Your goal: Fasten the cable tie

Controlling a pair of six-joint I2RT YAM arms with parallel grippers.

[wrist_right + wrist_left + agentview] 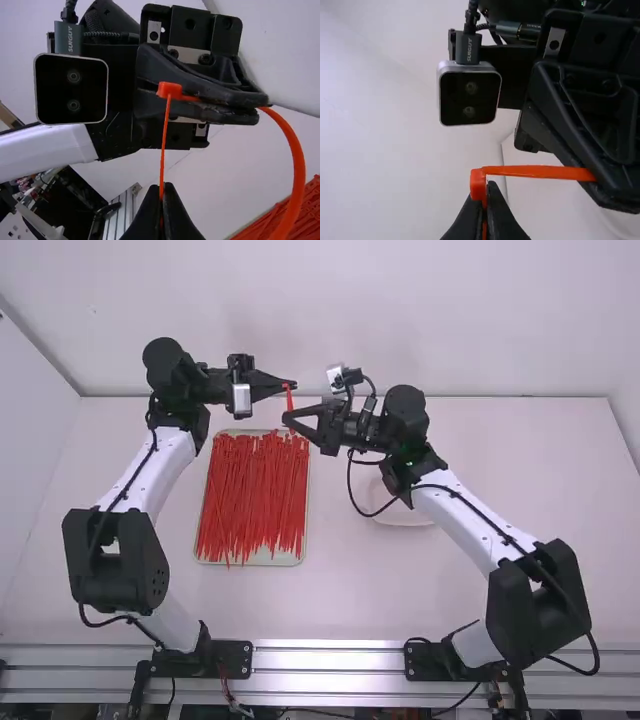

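Observation:
One red cable tie (288, 397) is held in the air above the far end of the tray between both grippers. My left gripper (292, 386) is shut on it at its square head (478, 181). From the head, a thin strap (163, 145) runs straight to my right gripper (161, 192), which is shut on it. The rest of the tie (296, 160) leaves the left gripper's fingers (220, 102) and curves round in a loop. In the high view my right gripper (289, 420) sits just nearer than the left one.
A beige tray (299, 558) with a pile of several red cable ties (255, 490) lies at the table's middle left. A white round dish (402, 516) rests under the right arm. The right arm's wrist camera (469, 93) hangs close to my left gripper.

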